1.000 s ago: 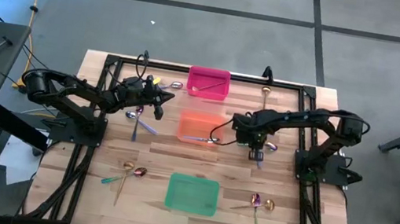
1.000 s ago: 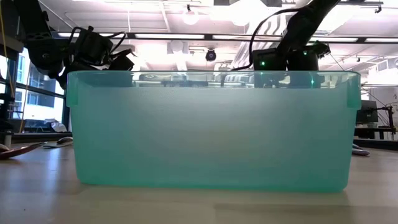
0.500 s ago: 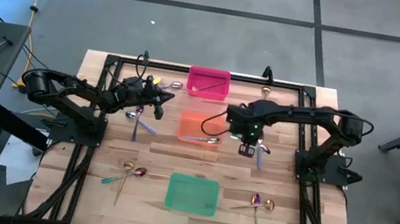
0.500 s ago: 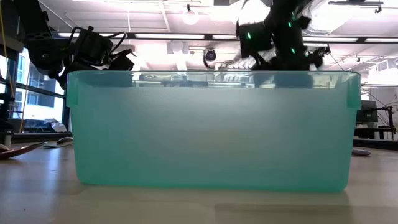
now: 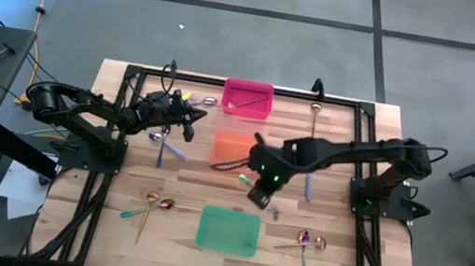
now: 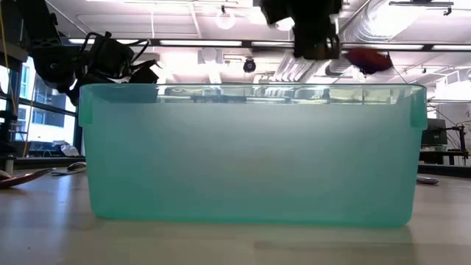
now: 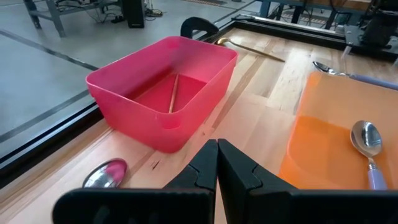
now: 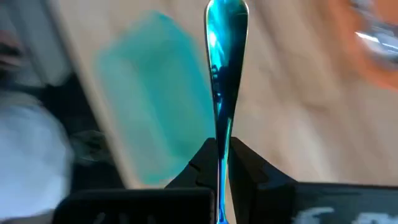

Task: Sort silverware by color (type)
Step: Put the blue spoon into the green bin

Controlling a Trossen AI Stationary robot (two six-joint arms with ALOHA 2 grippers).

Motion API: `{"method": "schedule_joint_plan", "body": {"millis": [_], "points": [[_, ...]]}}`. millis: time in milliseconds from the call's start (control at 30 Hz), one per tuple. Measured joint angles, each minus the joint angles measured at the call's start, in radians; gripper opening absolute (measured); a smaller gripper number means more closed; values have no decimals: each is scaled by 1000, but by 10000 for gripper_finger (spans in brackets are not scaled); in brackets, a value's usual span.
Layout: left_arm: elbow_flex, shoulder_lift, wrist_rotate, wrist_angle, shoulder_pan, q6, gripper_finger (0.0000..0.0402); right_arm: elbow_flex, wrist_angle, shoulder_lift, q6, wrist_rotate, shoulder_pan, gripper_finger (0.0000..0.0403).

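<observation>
**Right arm carrying a teal spoon between the orange and green bins**

You are looking at the right gripper (image 5: 259, 193) pinching an iridescent teal spoon (image 8: 222, 74) by its handle, fingers pressed tight on the shaft, with the handle's flared end sticking out ahead of them. From above, that gripper is hanging over the table between the orange bin (image 5: 237, 150) and the green bin (image 5: 228, 231), just past the green bin's far rim.

Your left gripper (image 7: 217, 163) is sitting with its fingers pressed together, holding nothing, near the pink bin (image 7: 163, 87) at the table's far left side. A gold utensil (image 7: 173, 93) is lying inside the pink bin, and a silver spoon (image 7: 367, 138) is resting in the orange bin.

More silverware is lying loose on the wood: a cluster near the front left (image 5: 149, 206) and another near the front right (image 5: 306, 244).
</observation>
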Motion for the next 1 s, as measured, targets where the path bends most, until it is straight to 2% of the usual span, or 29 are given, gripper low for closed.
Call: {"method": "schedule_joint_plan", "body": {"millis": [167,267,400,533,733,1000], "points": [[0,0,0,5,0,18,0,108,122,70,107,15,85,0],[0,0,0,15,0,18,0,194,116,156,113,1,112,0],[0,0,-4,25,0,47,0,311,96,279,85,-77,138,0],[0,0,-7,48,0,61,0,404,-3,378,52,-92,144,0],[0,0,-7,56,0,62,0,434,-38,460,33,-59,135,0],[0,0,-7,57,0,62,0,435,-43,500,43,-46,127,0]]}}
